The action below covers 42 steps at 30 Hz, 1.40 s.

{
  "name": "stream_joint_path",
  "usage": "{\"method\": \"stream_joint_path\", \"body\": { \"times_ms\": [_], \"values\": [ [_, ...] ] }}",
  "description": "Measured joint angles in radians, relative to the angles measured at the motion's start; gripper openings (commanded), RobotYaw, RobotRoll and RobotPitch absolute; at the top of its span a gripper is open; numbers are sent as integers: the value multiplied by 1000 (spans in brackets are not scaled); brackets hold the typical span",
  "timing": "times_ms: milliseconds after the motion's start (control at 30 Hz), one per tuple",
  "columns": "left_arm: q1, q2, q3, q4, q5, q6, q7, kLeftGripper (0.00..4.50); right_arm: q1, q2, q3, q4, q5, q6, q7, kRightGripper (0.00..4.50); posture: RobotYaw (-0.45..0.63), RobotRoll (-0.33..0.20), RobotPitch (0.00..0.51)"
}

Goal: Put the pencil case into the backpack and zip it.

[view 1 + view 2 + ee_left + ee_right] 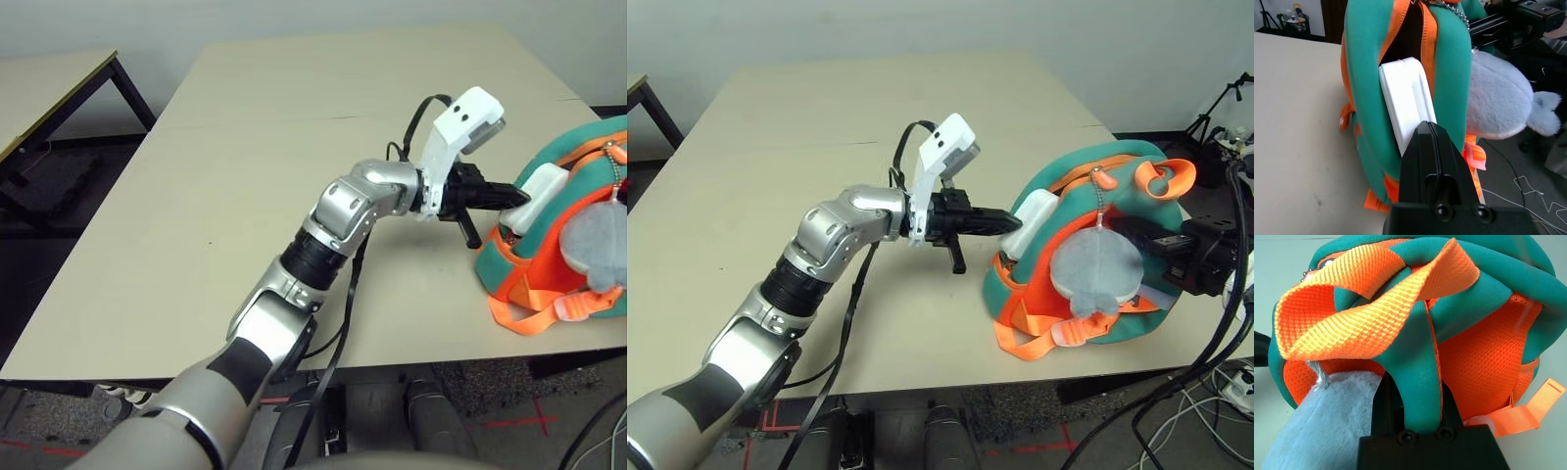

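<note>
The teal and orange backpack (1073, 176) lies on its side at the table's right edge, its zipper opening facing left. The white pencil case (1033, 221) stands partly inside that opening, one end sticking out. My left gripper (1003, 223) is shut, and its joined tips press against the case's outer end (1405, 105) without holding it. At the backpack's far right side, my right gripper (1146, 237) is shut on a teal band (1418, 382) of the backpack, below the orange loop (1371, 298). A grey plush charm (1095, 269) hangs on a chain over the backpack's front.
The beige table (823, 127) stretches wide to the left and behind the backpack. Orange straps (1038, 338) trail near the front edge. A second table (49, 88) stands off to the far left. Cables (1215, 343) hang past the right edge.
</note>
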Motion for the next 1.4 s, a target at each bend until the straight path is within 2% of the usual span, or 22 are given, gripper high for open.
{"method": "stream_joint_path", "body": {
  "times_ms": [233,333,500,700,867,1033,1200,1400],
  "values": [
    [-36,-13,-54,279,62,-210,5,0,-9,30,14,-16,5,-9,-26,48,-254,0,92],
    [-41,-14,-60,329,76,-273,2,0,-2,60,14,-38,5,-19,-45,48,-262,0,76],
    [-64,-14,-16,283,29,-242,-15,0,8,108,14,-76,6,-47,-82,48,-285,0,58],
    [-150,-3,134,93,-94,-81,-20,0,3,149,50,-111,9,-88,-132,48,-261,0,64],
    [-138,52,151,32,-107,-13,0,1200,-26,121,93,-79,10,-97,-125,48,-229,0,107],
    [-49,127,85,-136,-41,-20,18,2853,-70,34,133,3,4,-80,-74,48,-201,0,151],
    [18,140,25,-274,-6,-10,50,4462,-98,-19,149,58,-7,-53,-29,48,-200,0,164],
    [71,125,-36,-323,10,-11,63,4500,-118,-42,152,80,-21,-28,0,48,-222,0,172]
  ]
}}
